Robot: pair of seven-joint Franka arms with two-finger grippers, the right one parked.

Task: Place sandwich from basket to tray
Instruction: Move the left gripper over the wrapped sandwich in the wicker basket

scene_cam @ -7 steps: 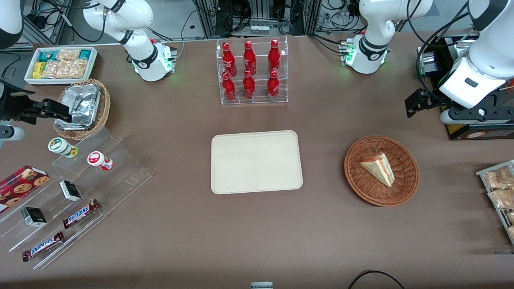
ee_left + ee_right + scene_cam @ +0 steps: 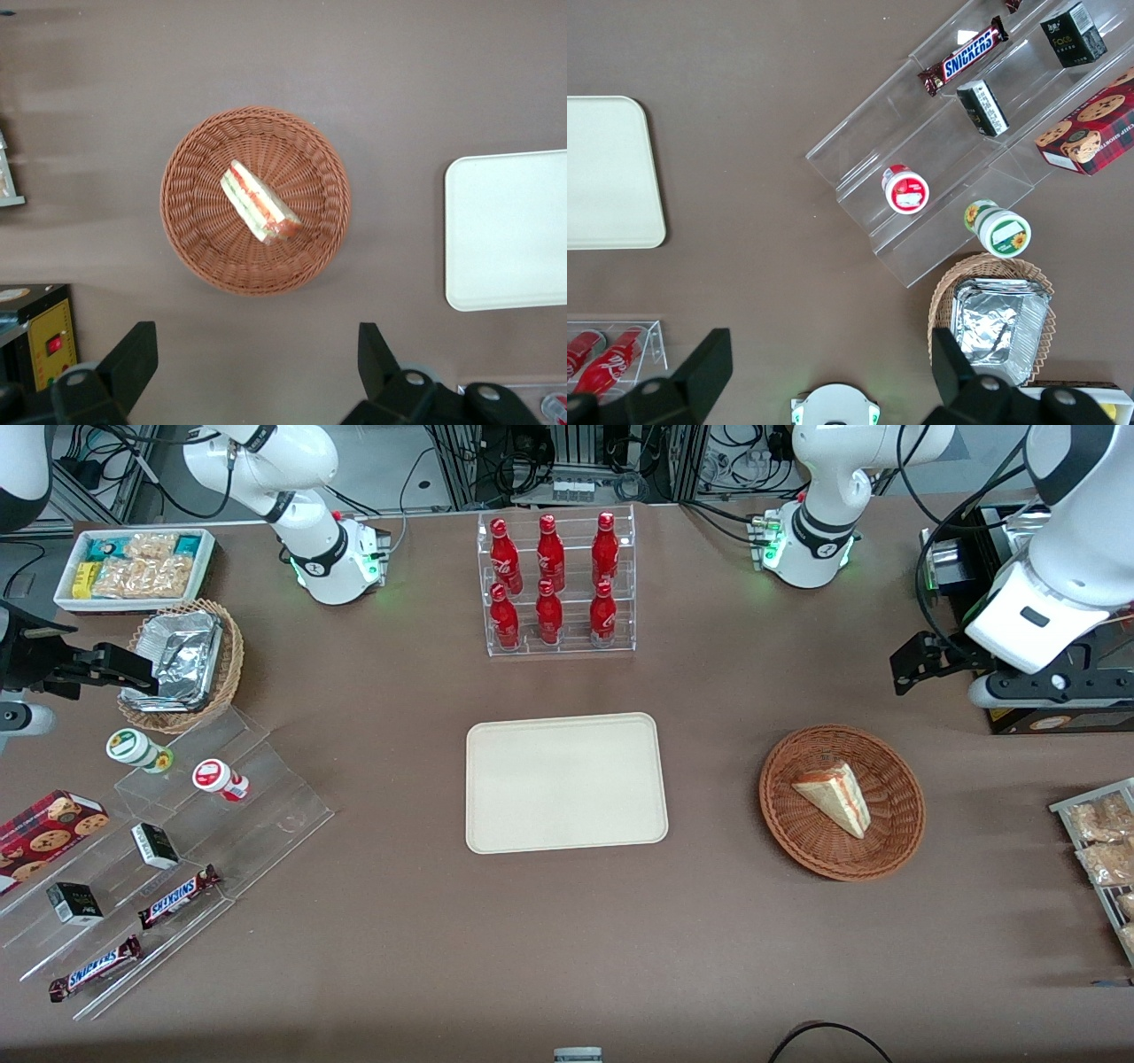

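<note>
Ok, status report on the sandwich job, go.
Gripper open, up off the table, farther from the front camera than the basket, holding nothing. Sandwich lying in the basket. Tray bare. Nothing between basket and tray.

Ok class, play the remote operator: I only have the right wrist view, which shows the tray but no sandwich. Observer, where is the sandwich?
Observer: The sandwich lies in the basket, toward the working arm's end of the table from the tray.
Operator: Is the gripper on it?
Observer: No. The gripper hangs open and holds nothing. It is above the table beside the basket, farther from the front camera than the basket.
Operator: How does the sandwich lie?
Observer: Near the basket's middle, with its red and green filling edge showing to the left wrist camera.
</note>
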